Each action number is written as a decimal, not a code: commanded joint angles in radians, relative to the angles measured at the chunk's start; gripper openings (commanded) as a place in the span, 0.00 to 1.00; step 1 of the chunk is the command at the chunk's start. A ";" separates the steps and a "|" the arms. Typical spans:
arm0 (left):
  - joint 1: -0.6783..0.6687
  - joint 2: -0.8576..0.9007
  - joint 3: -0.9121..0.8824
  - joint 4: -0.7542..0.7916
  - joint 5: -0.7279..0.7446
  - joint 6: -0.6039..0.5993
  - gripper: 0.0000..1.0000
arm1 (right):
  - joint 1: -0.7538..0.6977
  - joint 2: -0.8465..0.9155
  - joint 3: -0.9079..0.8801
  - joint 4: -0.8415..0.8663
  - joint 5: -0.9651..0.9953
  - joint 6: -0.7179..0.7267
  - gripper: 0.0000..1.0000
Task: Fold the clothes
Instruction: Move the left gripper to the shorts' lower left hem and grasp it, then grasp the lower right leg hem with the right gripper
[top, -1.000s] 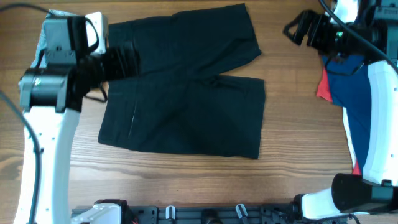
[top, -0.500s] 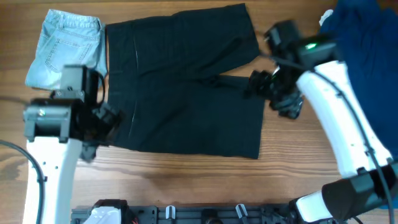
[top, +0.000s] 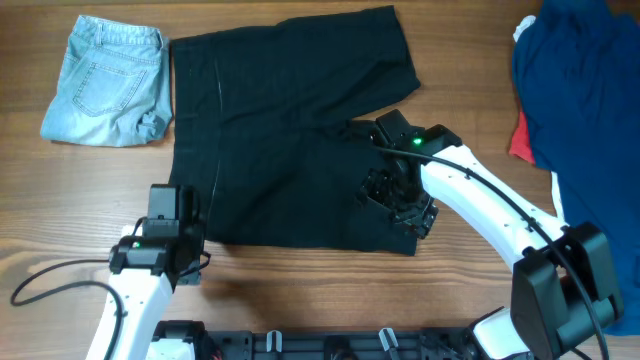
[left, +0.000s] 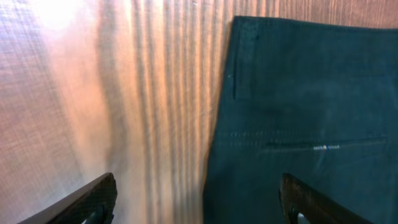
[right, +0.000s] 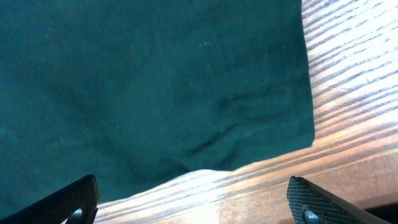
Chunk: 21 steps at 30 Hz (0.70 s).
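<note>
Plainly, the shorts (top: 290, 130) lay spread flat in the middle of the tabletop (top: 300, 290), waistband toward the left and legs toward the right. The denim shorts (top: 108, 80) sat apart at the far left corner and a blue garment (top: 580, 90) was heaped at the far right.

The step in hand looked like taking the near edge at both ends, to bring the near leg over the far one. To do it well, each gripper should bite right at its corner and catch both layers of cloth. The two should then rise together, so that the edge stays taut between them and the fold line runs straight along the crotch. An uneven lift would likely drag the whole piece across the wood.

The left gripper (top: 172, 212) hovered at the near waistband corner with its fingers spread wide. In its wrist view it (left: 196, 190) straddled the shorts' (left: 311, 93) side edge, one finger over bare tabletop (left: 124, 93) and the other over cloth, holding nothing.

The right gripper (top: 400, 200) hung over the near leg by the hem, also spread wide and empty (nothing lay between its fingers). Its wrist view (right: 189, 193) showed the hem corner of the shorts (right: 155, 81) just ahead, with wood (right: 348, 93) beyond. Whether either gripper touched the cloth, I could not tell.
</note>
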 joint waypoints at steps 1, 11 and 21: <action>0.004 0.109 -0.033 0.135 -0.016 0.116 0.84 | 0.004 -0.004 -0.026 0.020 -0.009 0.014 0.98; 0.005 0.452 -0.033 0.330 0.012 0.172 0.79 | 0.004 -0.002 -0.026 0.015 -0.008 0.010 0.97; 0.083 0.489 -0.033 0.385 0.013 0.256 0.22 | 0.004 -0.002 -0.026 0.009 -0.008 -0.013 0.92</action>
